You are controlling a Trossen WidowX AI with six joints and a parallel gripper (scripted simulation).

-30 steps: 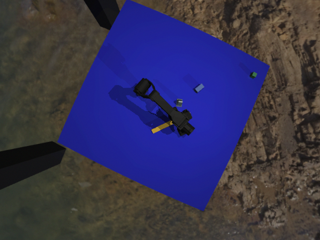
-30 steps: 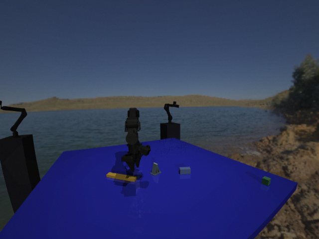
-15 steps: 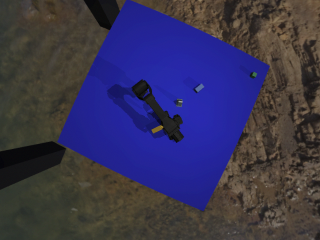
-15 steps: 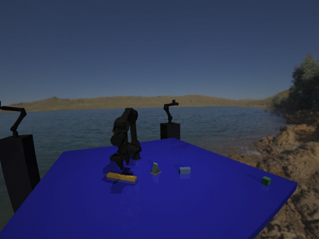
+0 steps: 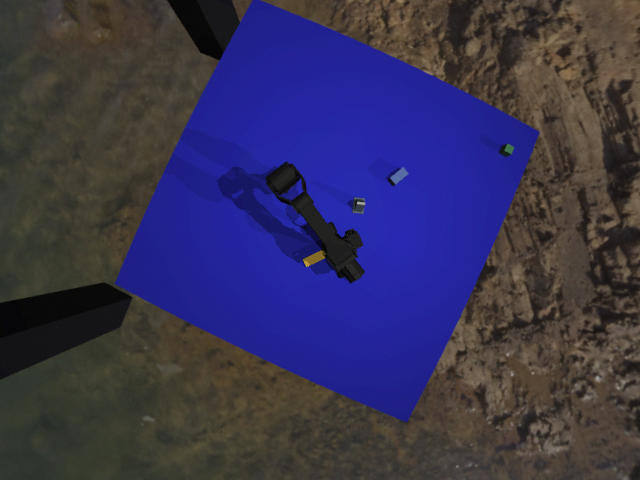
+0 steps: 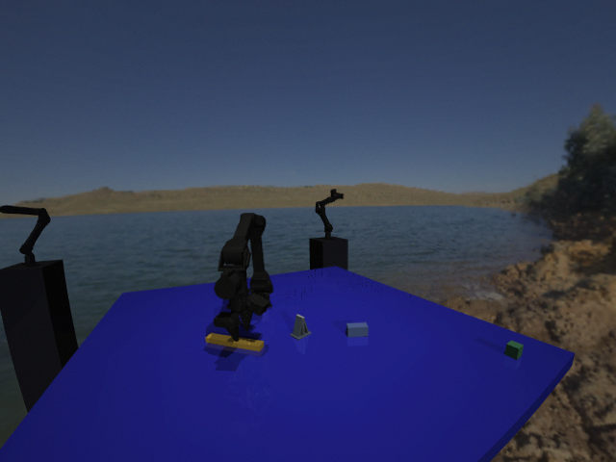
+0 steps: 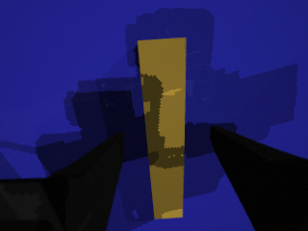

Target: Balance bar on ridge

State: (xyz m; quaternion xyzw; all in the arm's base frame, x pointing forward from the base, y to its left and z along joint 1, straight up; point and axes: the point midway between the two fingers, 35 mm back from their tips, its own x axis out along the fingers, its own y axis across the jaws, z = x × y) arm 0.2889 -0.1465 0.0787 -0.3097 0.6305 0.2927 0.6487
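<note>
Blue table (image 6: 397, 397) fills the lower half of the exterior view, the black arm (image 6: 243, 258) left of centre. Its gripper (image 7: 166, 144) hangs with fingers apart, one on each side of the yellow bar (image 7: 164, 125), which lies flat on the table. Right of it stand the grey ridge (image 6: 300, 326), a pale blue block (image 6: 357, 329) and a green cube (image 6: 514, 349).
</note>
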